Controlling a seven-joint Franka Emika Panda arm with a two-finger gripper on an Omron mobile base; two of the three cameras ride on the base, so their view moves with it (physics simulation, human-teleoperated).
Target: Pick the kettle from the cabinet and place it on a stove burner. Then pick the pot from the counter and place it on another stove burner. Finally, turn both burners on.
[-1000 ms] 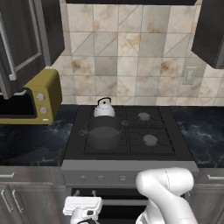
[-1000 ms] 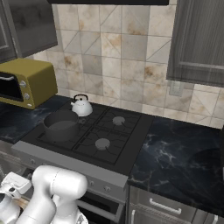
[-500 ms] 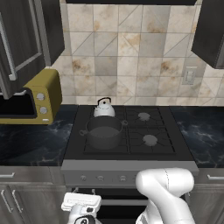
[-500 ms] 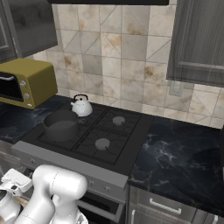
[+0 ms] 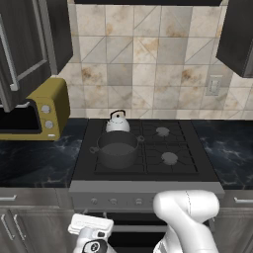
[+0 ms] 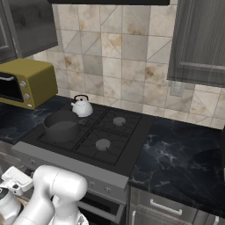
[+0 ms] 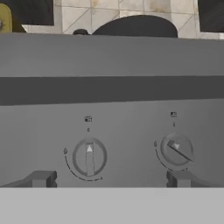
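At the far left, the dark cabinet [image 5: 29,44] hangs on the wall with its tall door and silver bar handle. Below it, a yellow toaster oven [image 5: 42,108] sits on the black marble table [image 5: 34,160]. To its right is the black cooktop [image 5: 143,148]. The small silver-white kettle [image 5: 117,122] stands on the rear left burner, and the wide dark grey pot [image 5: 117,149] rests on the front left burner, just in front of the kettle. The two right burners [image 5: 169,158] are bare, their round grey caps showing. Further right, the marble table continues under a second dark wall cabinet [image 6: 197,39].

My claw [image 7: 111,179] is held low in front of the stove's grey front panel, below the table edge. In the hand view, my two dark fingertips [image 7: 41,178] stand wide apart with nothing held between them. Between and just above them are two round knobs: the left knob [image 7: 89,156] points straight up, and the right knob [image 7: 176,149] is turned at a slant. Above the panel, the pot's dark rim shows.
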